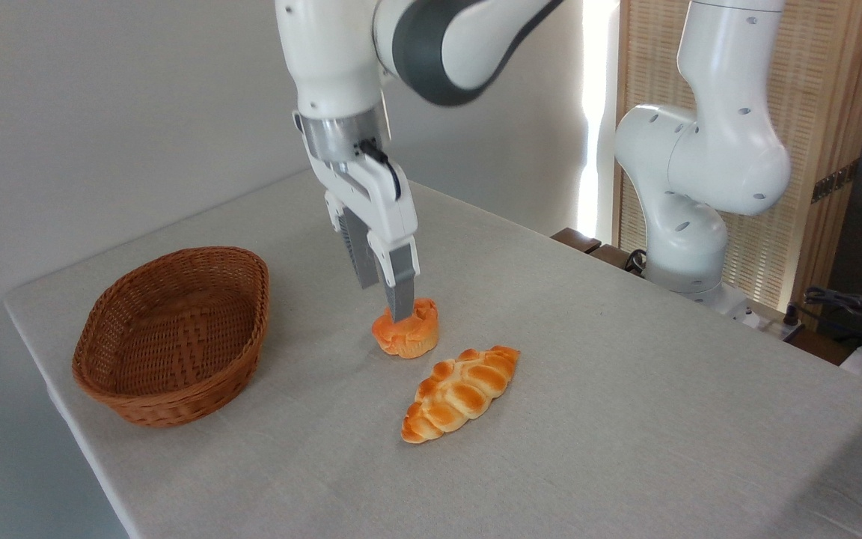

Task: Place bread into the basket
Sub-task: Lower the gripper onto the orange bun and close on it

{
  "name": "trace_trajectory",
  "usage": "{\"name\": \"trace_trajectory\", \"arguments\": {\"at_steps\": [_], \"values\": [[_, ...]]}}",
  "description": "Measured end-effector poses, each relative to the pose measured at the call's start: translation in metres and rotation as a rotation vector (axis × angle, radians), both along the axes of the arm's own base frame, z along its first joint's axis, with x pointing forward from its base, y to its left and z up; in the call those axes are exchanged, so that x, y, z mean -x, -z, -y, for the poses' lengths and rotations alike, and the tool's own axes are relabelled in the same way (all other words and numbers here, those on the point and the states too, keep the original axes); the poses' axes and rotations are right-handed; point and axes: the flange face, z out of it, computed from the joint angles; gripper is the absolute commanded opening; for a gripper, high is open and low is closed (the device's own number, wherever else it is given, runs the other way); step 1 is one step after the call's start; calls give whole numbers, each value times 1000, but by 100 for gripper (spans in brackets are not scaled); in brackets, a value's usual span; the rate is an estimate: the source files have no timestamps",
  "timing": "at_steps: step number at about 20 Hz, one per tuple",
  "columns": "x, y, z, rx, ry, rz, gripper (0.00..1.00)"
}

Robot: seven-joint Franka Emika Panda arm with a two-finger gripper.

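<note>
The bread (410,338), a small round orange bun with a cracked top, sits on the table near its middle. My gripper (384,303) hangs right over it, pointing down, open. The nearer fingertip (402,308) overlaps the bun's top. The other finger ends higher and to the left, and nothing is gripped between them. The basket (170,337), oval brown wicker, stands empty at the table's left end, well apart from the bun.
A longer braided golden loaf (461,392) lies just right of and in front of the bun. The arm's white base (689,247) stands at the table's far right edge. Cables and gear (861,307) lie beyond the right side.
</note>
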Motion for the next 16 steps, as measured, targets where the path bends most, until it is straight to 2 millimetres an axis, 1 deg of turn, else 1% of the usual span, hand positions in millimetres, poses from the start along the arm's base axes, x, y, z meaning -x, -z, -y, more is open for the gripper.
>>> {"name": "trace_trajectory", "arguments": {"at_steps": [2,4,5,6,7,9,10,11,12,16], "values": [[5,21,3,0,8,7,100],[10,36,2,-3,8,-4,100],[12,41,1,-5,8,-11,89],[14,44,1,-7,7,-18,67],[15,47,0,-8,7,-23,57],[15,48,0,-9,7,-25,53],[15,48,0,-9,7,-25,45],[15,48,0,-9,7,-26,39],[16,49,0,-9,7,-27,37],[15,52,0,-10,12,-33,38]]}}
